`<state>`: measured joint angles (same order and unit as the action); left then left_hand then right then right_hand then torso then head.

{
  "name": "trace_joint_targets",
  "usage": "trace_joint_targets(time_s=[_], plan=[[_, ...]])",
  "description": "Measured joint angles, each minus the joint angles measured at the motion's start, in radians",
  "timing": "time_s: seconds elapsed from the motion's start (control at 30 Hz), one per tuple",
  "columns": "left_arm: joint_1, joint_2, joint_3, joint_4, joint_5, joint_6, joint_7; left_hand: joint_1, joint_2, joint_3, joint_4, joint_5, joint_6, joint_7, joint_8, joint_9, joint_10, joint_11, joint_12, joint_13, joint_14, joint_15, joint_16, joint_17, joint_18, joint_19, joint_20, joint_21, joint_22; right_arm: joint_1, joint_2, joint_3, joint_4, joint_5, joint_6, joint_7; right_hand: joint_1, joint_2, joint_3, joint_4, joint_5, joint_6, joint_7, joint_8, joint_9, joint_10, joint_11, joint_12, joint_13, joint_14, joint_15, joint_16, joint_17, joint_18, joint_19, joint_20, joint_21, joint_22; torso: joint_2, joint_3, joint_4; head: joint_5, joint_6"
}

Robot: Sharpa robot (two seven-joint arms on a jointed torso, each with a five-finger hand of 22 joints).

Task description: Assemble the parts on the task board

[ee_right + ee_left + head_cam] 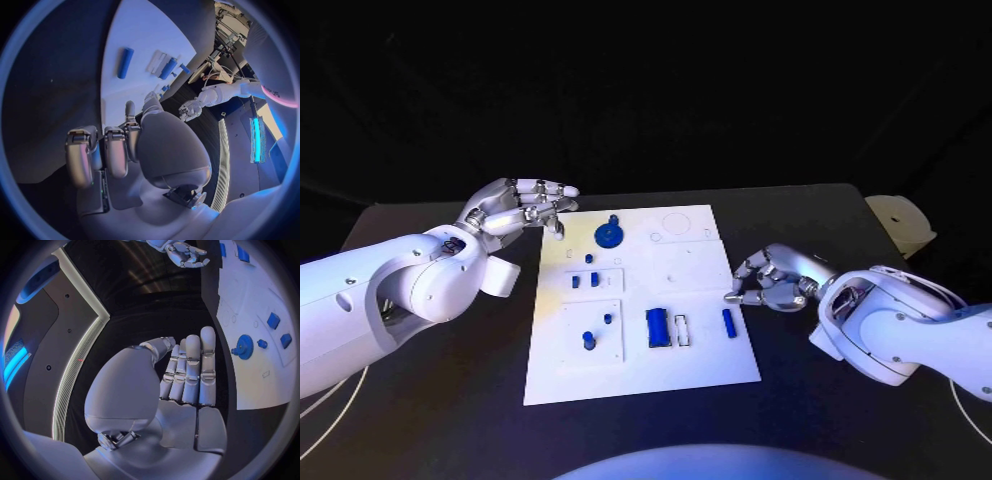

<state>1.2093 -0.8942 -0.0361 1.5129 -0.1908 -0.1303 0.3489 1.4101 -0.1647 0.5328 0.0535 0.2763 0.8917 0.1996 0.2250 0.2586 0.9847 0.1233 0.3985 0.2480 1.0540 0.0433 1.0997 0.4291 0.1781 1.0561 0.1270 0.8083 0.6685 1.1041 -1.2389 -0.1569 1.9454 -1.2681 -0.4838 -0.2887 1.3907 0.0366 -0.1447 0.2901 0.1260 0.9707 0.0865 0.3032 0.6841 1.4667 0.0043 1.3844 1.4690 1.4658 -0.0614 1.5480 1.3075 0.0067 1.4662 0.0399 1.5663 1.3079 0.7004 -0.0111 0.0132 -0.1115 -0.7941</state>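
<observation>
My table sits in deep dark, and only the task board (pixel 646 300) glows bright under a cool bluish light from above. My left hand (pixel 519 210) catches soft highlights and throws a faint shadow on the plate's edge. At my wrists the fisheye bends straight edges hard and the rims fade black. My right hand (pixel 125 150) looks smeared and soft up close
</observation>
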Motion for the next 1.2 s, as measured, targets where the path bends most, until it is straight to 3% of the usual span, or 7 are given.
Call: trace_joint_targets(time_s=[0.37, 0.53, 1.1, 1.2], plan=[[0.000, -0.001, 0.000, 0.001, 0.000, 0.000, 0.022, 0.000, 0.000, 0.000, 0.000, 0.000, 0.000, 0.000, 0.004, 0.000, 0.000, 0.000, 0.000, 0.000, 0.000, 0.000, 0.000, 0.000, 0.000, 0.000, 0.000, 0.000, 0.001, -0.041, 0.008, 0.000, 0.016, -0.159, 0.019, -0.081, -0.012, 0.013, -0.036, 0.002, -0.026, 0.011, 0.004, -0.013, -0.012, -0.002, 0.005, 0.015, 0.008, 0.001, 0.001, 0.000, 0.000, 0.000, 0.000, 0.007, 0.000, 0.000, 0.001, -0.0008, 0.0027, -0.010, -0.001], [0.000, -0.003, 0.000, 0.001, -0.001, 0.000, 0.026, 0.000, 0.000, 0.000, 0.000, 0.000, 0.000, 0.000, 0.004, 0.000, 0.000, 0.000, 0.000, 0.001, 0.000, 0.000, 0.000, -0.001, 0.000, 0.000, 0.000, 0.000, 0.001, -0.056, 0.019, -0.001, 0.013, -0.200, 0.033, -0.127, -0.032, 0.006, -0.047, 0.002, -0.031, 0.011, 0.004, -0.013, -0.014, -0.004, 0.006, 0.015, 0.007, 0.001, 0.001, 0.000, 0.000, 0.000, 0.000, 0.007, 0.000, 0.000, 0.001, -0.0019, 0.0044, -0.011, -0.002], [0.000, -0.009, 0.000, 0.003, -0.001, 0.001, 0.028, 0.000, 0.000, 0.000, 0.000, 0.000, 0.000, 0.000, 0.003, 0.000, 0.000, 0.000, 0.003, 0.001, 0.000, 0.000, 0.000, -0.001, 0.000, 0.000, 0.000, 0.000, 0.002, -0.085, 0.069, 0.004, -0.017, -0.268, 0.055, -0.188, -0.032, 0.006, -0.047, 0.002, -0.027, 0.022, 0.002, -0.015, -0.011, -0.004, 0.007, 0.016, 0.005, 0.001, 0.001, 0.004, 0.000, 0.000, 0.000, 0.007, 0.000, 0.000, 0.001, -0.0023, 0.0051, -0.004, -0.009], [0.000, -0.009, 0.000, 0.003, -0.001, 0.002, 0.028, 0.000, 0.000, 0.000, 0.000, 0.000, 0.000, 0.000, 0.003, 0.000, 0.000, 0.000, 0.003, 0.001, 0.000, 0.000, 0.000, -0.001, 0.000, 0.000, 0.000, 0.000, 0.002, -0.086, 0.078, 0.005, -0.021, -0.278, 0.053, -0.191, 0.001, 0.023, -0.030, -0.015, -0.010, 0.028, -0.002, -0.023, -0.011, -0.006, 0.008, 0.028, 0.008, 0.001, 0.001, 0.004, 0.000, 0.000, 0.000, 0.007, 0.000, 0.000, 0.001, -0.0018, 0.0052, -0.003, -0.010]])
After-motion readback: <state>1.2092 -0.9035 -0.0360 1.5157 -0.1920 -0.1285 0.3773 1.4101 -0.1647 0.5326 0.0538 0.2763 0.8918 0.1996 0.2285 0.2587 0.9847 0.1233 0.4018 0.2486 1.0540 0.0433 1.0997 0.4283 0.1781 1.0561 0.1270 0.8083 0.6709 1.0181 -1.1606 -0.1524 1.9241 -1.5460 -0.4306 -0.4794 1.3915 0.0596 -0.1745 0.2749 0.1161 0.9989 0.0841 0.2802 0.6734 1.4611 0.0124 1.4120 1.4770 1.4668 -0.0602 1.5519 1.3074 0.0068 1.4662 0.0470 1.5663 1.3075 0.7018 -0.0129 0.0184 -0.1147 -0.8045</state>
